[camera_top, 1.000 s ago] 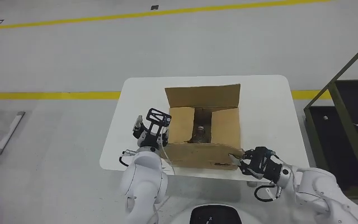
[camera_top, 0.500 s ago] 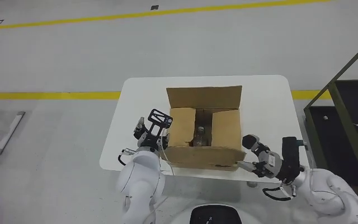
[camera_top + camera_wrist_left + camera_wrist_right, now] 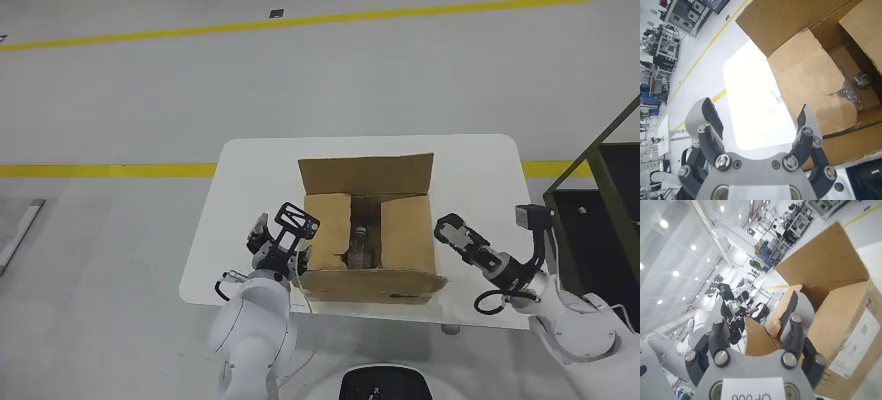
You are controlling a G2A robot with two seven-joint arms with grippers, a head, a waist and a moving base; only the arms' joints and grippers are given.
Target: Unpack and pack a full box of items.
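While the left pincer (image 3: 755,103) and right pincer (image 3: 448,227) gape empty flanking the box (image 3: 366,176), table (image 3: 478,168) shows beyond each.

A: What is everything resting on?
B: A white table (image 3: 480,170) with rounded corners, on a pale grey floor (image 3: 150,100).
A: Any markings?
B: A yellow line (image 3: 300,20) runs well behind the table. A second line (image 3: 100,170) passes level with its far edge. A small dark mark (image 3: 276,13) lies just beside the far one.
A: And at the sides?
B: There's a green frame (image 3: 598,143) to the right and a grey bar (image 3: 22,235) far to the left. In the hall beyond are racks (image 3: 664,43), a plant (image 3: 755,265) and ceiling lights (image 3: 664,223).
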